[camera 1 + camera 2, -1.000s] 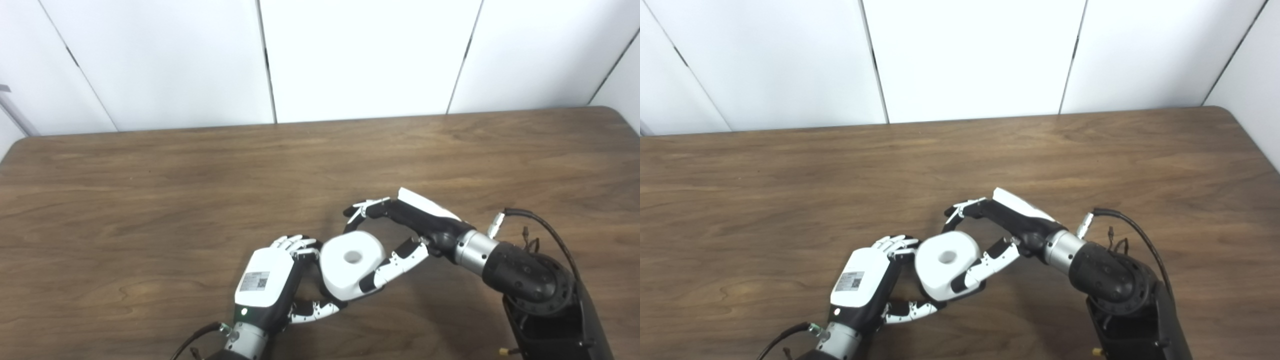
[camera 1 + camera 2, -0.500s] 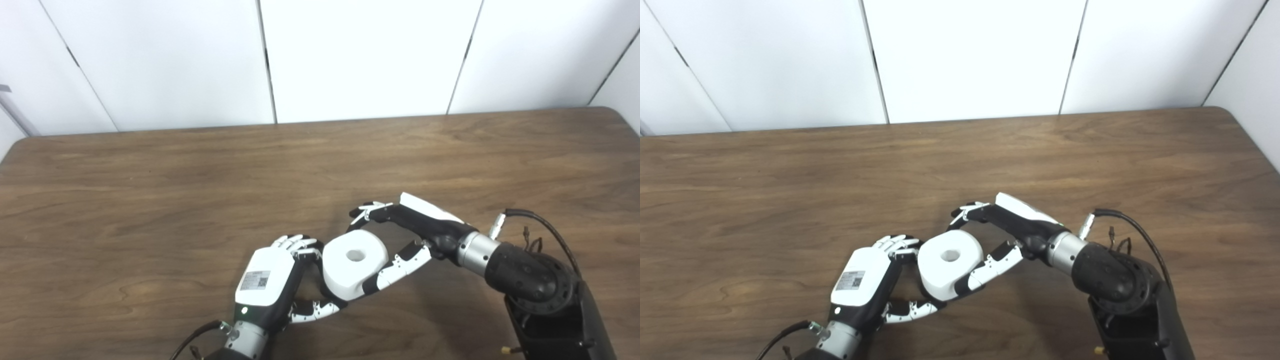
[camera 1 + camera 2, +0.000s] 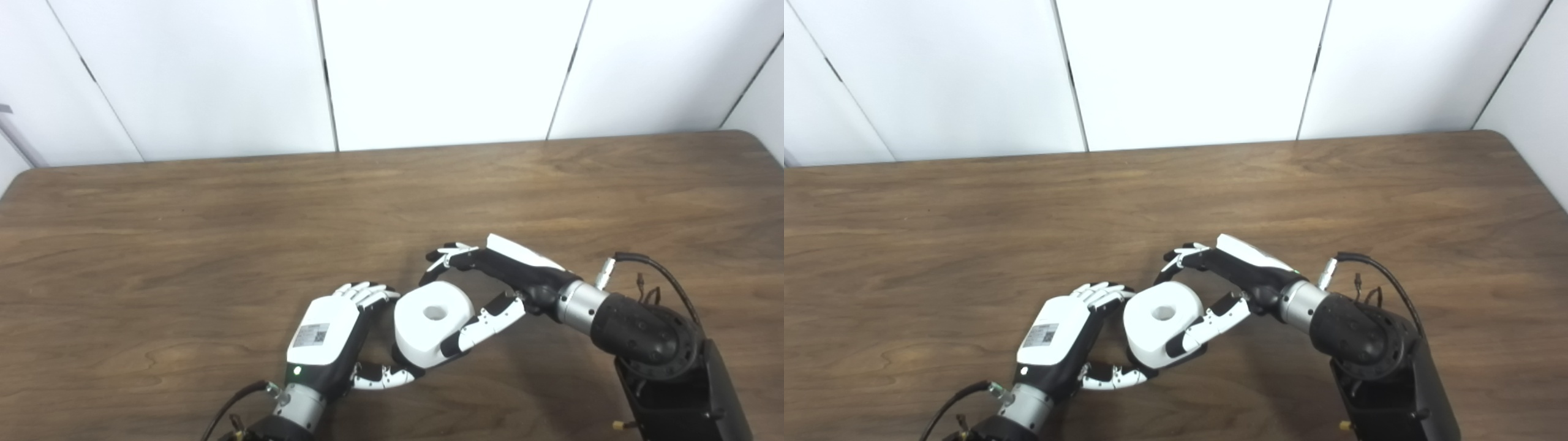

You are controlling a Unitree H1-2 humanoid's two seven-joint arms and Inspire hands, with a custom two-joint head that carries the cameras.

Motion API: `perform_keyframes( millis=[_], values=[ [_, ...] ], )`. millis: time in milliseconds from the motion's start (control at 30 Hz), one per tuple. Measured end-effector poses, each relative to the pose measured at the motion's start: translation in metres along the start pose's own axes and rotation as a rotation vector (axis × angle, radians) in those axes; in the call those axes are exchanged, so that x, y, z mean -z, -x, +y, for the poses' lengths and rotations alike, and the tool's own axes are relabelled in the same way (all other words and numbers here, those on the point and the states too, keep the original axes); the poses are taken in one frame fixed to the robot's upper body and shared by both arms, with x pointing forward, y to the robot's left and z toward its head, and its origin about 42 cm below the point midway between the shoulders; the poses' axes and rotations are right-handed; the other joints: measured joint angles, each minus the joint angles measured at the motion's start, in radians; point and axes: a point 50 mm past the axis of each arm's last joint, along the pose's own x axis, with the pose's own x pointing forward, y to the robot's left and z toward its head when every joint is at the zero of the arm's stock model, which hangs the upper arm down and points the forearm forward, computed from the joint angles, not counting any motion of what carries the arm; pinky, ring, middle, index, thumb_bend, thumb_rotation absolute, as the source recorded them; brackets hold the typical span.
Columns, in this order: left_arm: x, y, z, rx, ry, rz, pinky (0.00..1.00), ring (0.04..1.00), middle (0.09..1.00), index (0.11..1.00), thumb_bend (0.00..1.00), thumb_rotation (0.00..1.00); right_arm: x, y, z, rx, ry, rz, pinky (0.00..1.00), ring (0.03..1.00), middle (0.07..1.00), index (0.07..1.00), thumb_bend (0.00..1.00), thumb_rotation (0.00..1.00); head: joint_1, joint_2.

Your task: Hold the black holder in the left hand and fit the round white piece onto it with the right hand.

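The round white piece [image 3: 432, 321], with a hole in its top, sits near the table's front middle. Only a dark sliver of the black holder [image 3: 403, 360] shows under its lower left edge. My right hand [image 3: 490, 285] is cupped loosely around the white piece, fingers arched over its far side and thumb along its near right side. My left hand [image 3: 334, 340] stands to the left of the piece, fingers spread just off its upper left edge. The left thumb reaches along the table beneath the piece's front edge.
The brown wooden table [image 3: 184, 245] stretches wide on the left and behind the hands, ending at a white panelled wall [image 3: 429, 67]. The right arm's black forearm and a cable [image 3: 661, 275] fill the bottom right corner.
My left hand has drawn back a little to the left and its fingers have lifted off the white piece. The right hand and the piece have hardly moved.
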Motion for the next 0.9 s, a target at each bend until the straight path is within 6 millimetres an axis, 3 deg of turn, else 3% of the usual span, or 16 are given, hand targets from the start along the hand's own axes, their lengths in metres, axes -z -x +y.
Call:
perform_keyframes(
  millis=[433,700,900],
  values=[
    [0.008,0.009,0.044,0.079,0.286,0.056,0.84,0.955,0.926,0.871,1.0,0.27,0.002,0.0,-0.012,-0.016,0.012,-0.012,0.94,1.0,0.942,0.74,1.0,0.48,0.02,-0.006],
    [0.019,0.024,0.065,0.145,0.359,0.065,0.9,0.975,0.943,0.892,1.0,0.29,0.007,0.002,-0.032,-0.048,0.026,-0.031,0.96,1.0,0.957,0.831,1.0,0.54,0.026,-0.015],
    [0.028,0.032,0.075,0.147,0.43,0.088,0.92,0.972,0.946,0.904,1.0,0.25,0.009,0.008,-0.047,-0.04,-0.02,-0.066,1.0,1.0,0.997,0.911,1.0,0.6,0.029,-0.021]
  ],
)
